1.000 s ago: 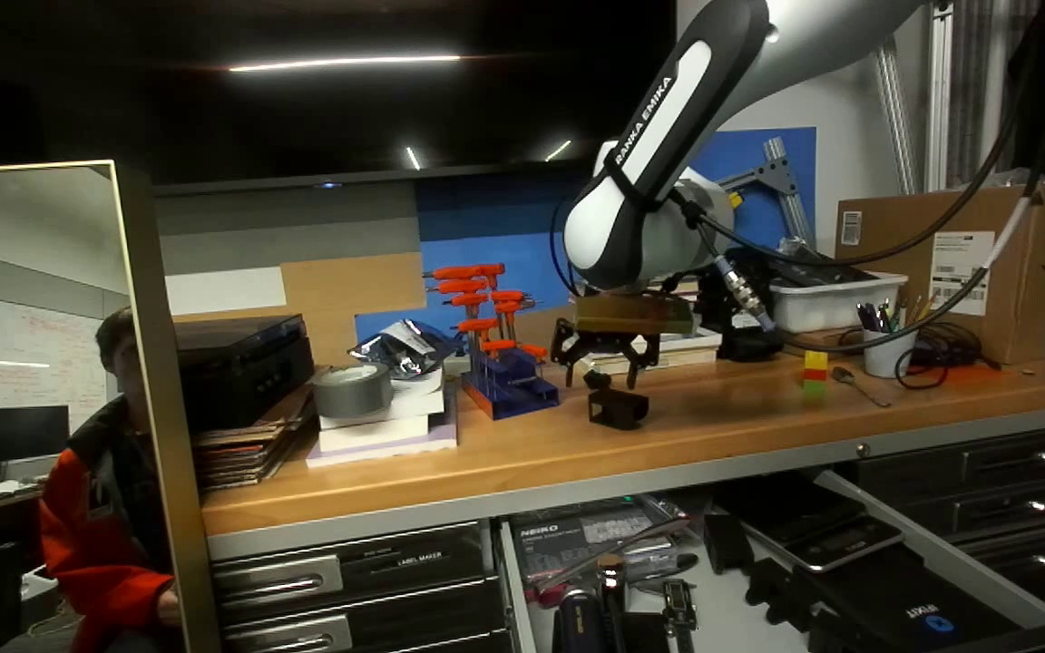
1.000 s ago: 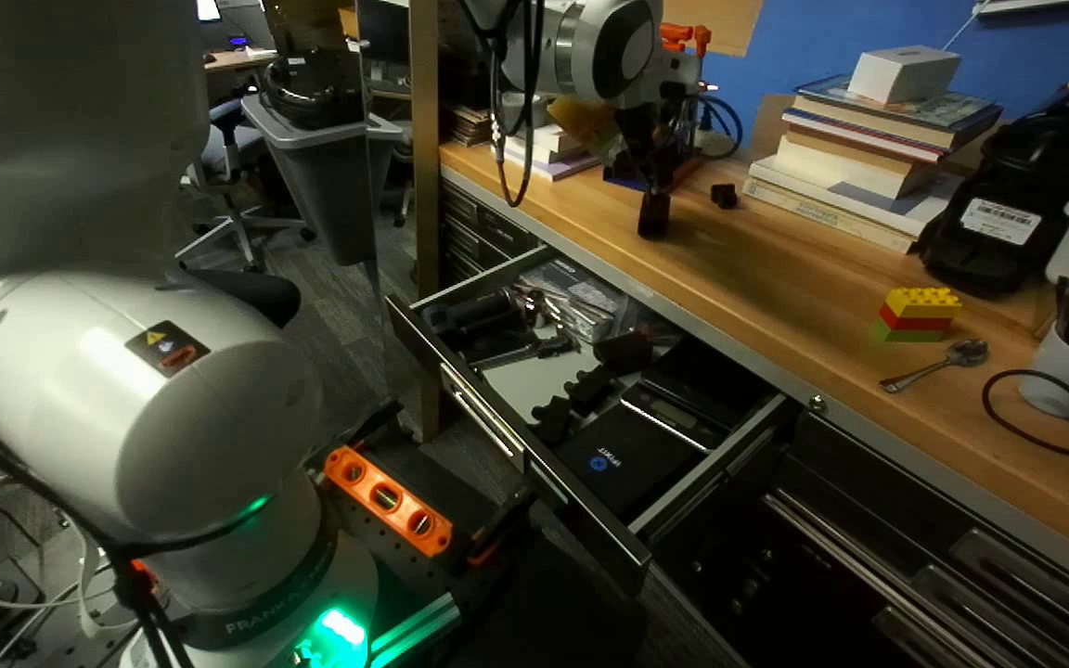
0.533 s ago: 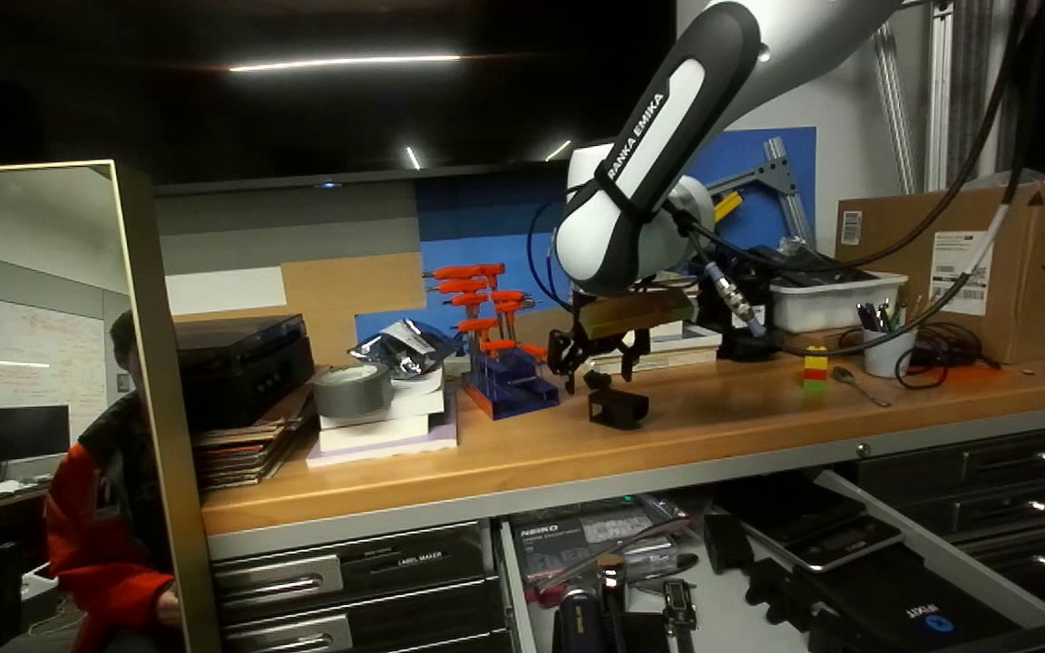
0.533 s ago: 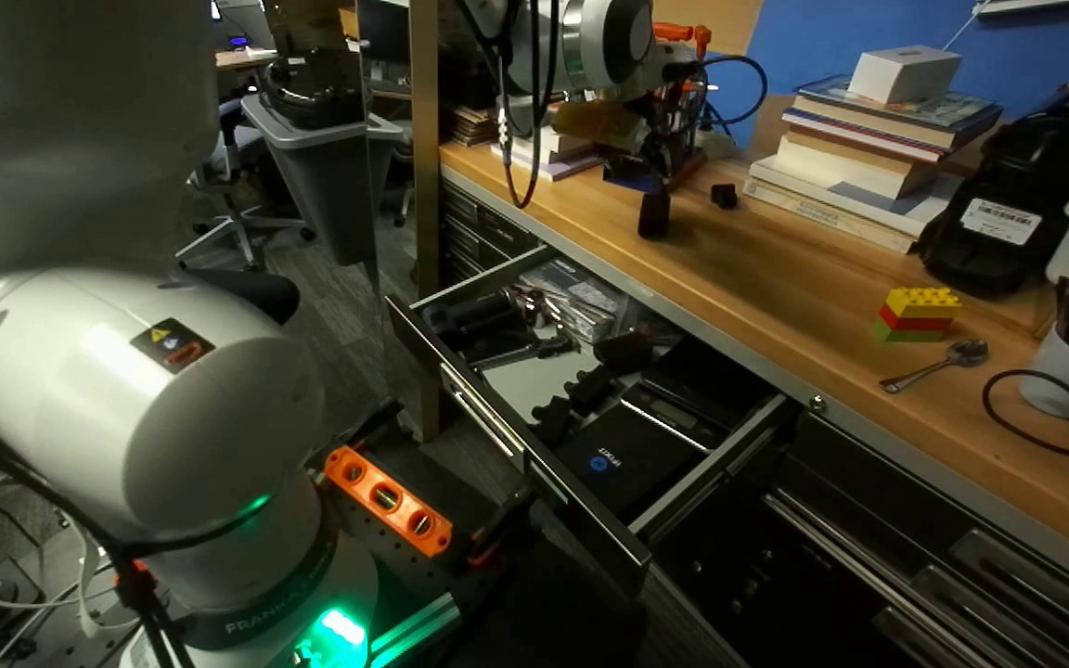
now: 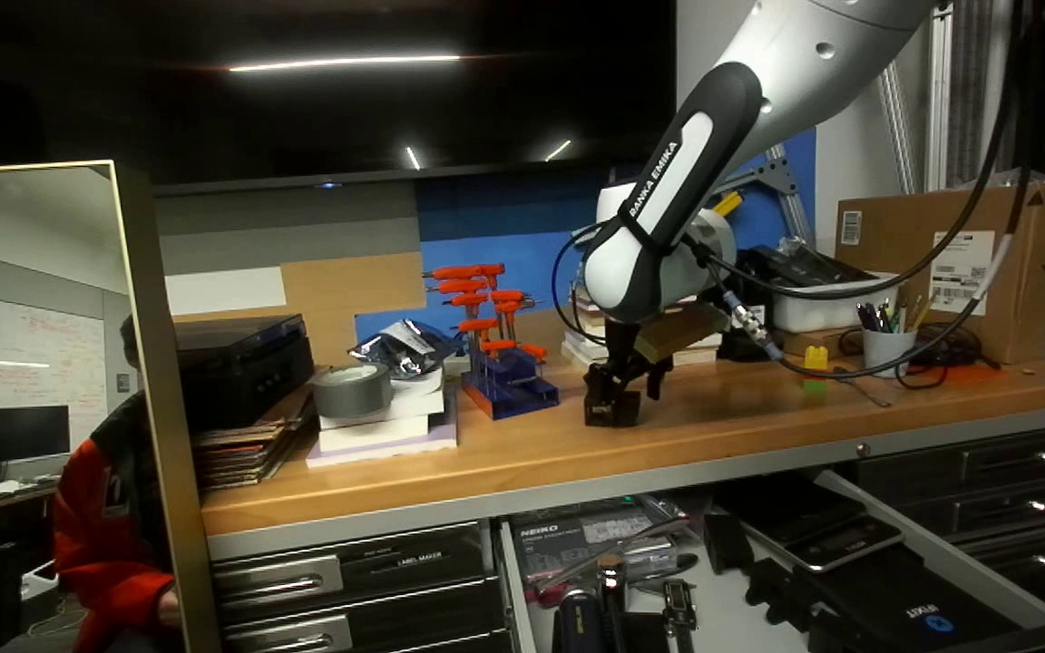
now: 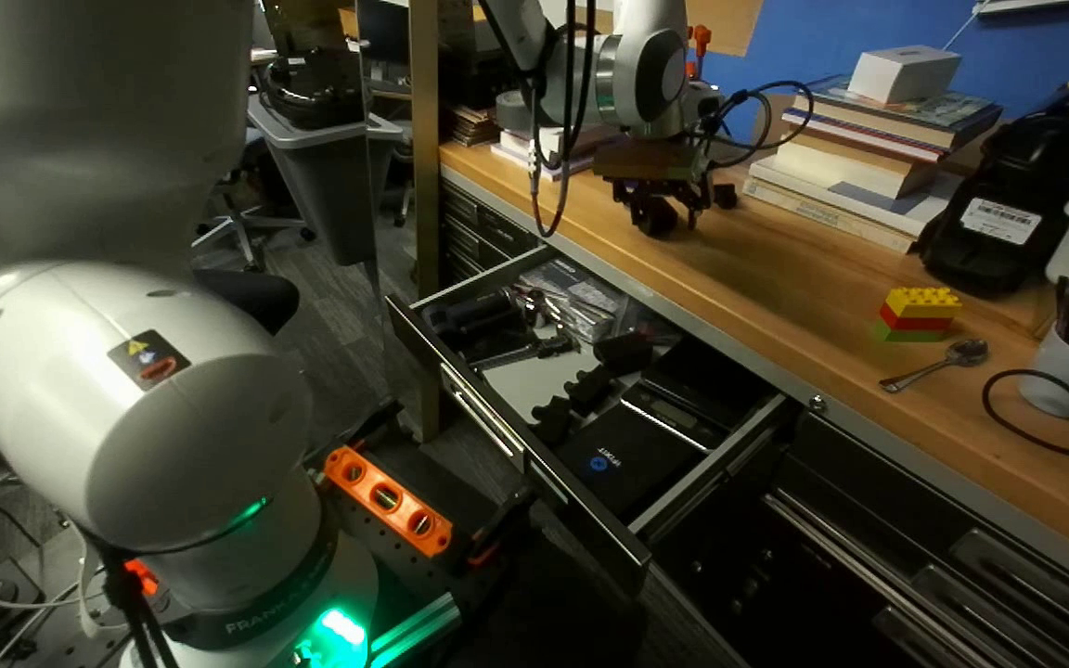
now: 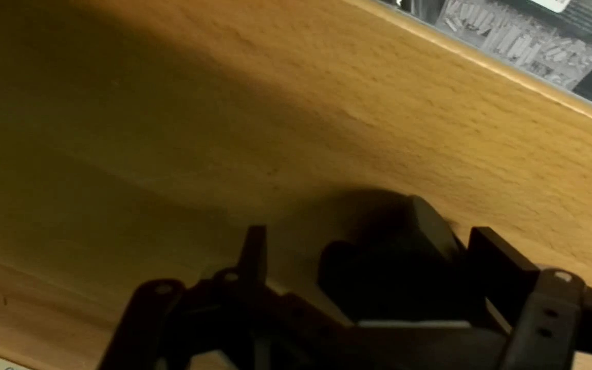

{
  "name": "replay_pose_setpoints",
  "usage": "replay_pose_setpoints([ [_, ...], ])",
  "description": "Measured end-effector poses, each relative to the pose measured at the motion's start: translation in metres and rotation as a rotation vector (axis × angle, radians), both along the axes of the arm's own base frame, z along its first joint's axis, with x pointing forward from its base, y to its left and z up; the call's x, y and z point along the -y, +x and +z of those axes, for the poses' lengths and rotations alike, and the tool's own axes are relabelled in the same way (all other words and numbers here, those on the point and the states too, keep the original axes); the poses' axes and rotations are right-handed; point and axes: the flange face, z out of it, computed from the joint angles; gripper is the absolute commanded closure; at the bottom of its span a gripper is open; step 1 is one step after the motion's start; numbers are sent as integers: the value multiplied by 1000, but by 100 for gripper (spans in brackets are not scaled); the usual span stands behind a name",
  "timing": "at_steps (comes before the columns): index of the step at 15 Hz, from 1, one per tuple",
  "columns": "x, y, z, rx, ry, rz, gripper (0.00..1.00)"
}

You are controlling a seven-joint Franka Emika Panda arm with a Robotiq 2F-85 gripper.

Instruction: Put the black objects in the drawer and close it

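Claw (image 7: pixel 373 252) spread, fingers (image 7: pixel 501 272) either side of one black block (image 7: pixel 404 282) on the bench (image 6: pixel 794 269); it sits nearer one finger, contact unclear. Second black block (image 6: pixel 727 196) just beside the book stack (image 6: pixel 869 167); drawer (image 6: pixel 483 419) pulled out.

The gripper (image 7: pixel 378 254), its fingers (image 7: pixel 255 252) well apart, hangs over a wooden tabletop (image 7: pixel 285 133). Between them shows a black blocky object (image 7: pixel 399 288), nearer one finger — too dark there to judge contact. Broad shadow darkens the wood alongside. Ahead of the fingertips — beyond the tabletop's edge — lies a package (image 7: pixel 522 41) showing small pale pieces.
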Motion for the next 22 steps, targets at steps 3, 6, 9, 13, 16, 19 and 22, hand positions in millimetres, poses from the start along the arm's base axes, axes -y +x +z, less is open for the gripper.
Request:
replay_pose_setpoints([
  [3,12,4,-4,-19,-17,50,0],
  [6,12,7,-5,-26,-24,90,0],
  [9,4,11,-6,-31,-28,137,0],
  [13,-10,15,-8,-45,-33,206,25],
  [16,-16,18,-8,-52,-36,246,42],
  [19,-24,19,-7,-61,-36,272,65],
  [22,-27,20,-2,-83,-37,272,73],
])
